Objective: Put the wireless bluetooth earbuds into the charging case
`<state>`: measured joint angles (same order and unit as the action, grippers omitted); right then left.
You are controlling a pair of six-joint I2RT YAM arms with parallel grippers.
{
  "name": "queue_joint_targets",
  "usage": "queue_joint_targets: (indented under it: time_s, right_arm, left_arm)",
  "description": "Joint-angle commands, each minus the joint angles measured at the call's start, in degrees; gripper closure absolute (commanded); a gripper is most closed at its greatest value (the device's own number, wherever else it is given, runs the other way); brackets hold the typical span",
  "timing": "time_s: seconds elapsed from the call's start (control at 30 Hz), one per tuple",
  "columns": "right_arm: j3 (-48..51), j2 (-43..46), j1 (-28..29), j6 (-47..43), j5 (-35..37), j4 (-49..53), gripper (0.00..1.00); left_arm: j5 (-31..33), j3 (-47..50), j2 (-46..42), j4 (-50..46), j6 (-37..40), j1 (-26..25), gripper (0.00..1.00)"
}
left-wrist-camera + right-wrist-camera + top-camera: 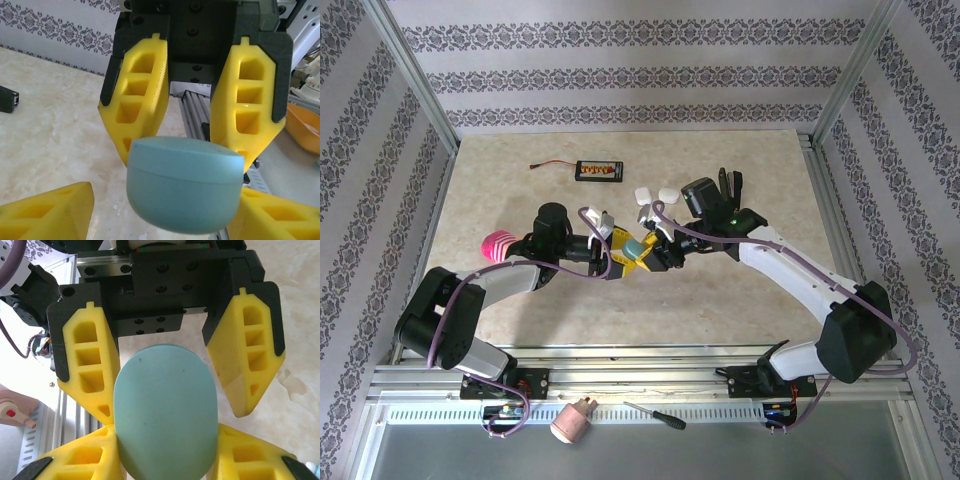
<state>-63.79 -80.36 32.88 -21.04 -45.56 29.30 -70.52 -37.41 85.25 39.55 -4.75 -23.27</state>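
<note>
1. Two loose items lie nearest, on the grey ledge [770,450] below the table [620,310]: a black-handled screwdriver [665,420] and, to its left, a pink-and-white cylinder [572,422].
2. Mid-table, the pale blue charging case [185,190] is held between both arms. It is a smooth matte pebble, closed, with a thin seam running round it where lid meets base.
3. The right end effector [166,429] grips that case, a yellow finger pressed to each side.
4. The left end effector [167,195] straddles the same case from the left with its jaws half wide. One finger is at the shell and the other stands just off it.
5. Left of them, a pink ribbed ball [500,245] sits beside the left arm.
6. Just beyond the case, two white rounded pieces [642,195] lie side by side. Whether they are cases or earbuds I cannot tell.
7. Farthest, a black box [599,172] carries an orange label, its writing too small to read, with a thin wire [548,164] trailing left.
</note>
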Motion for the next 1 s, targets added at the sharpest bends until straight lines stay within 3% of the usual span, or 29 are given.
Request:
queue_joint_targets:
  time_s: [0.0,0.23,0.47,0.97]
  right_arm:
    - [-1.6,-1.2,0.4,-2.8,-1.3,2.9,0.83]
    - [-2.2,-2.0,0.3,-4.1,0.2,5.3,0.84]
    - [-2.2,-0.6,-0.5,-4.4,0.0,7.6,0.85]
    - [-5.7,-3.0,-0.4,-5.5,-0.9,12.5,0.88]
  left_arm:
    - [-3.1,-0.3,0.1,6.7,-3.2,-0.9,0.35]
    - [-3.6,-0.4,0.3,6.3,-3.3,-0.9,0.38]
    - [-2.8,-0.6,-0.5,2.0,1.1,-0.8,0.30]
    - [-1.2,-2.9,-2.7,-14.0,12.3,-2.1,0.39]
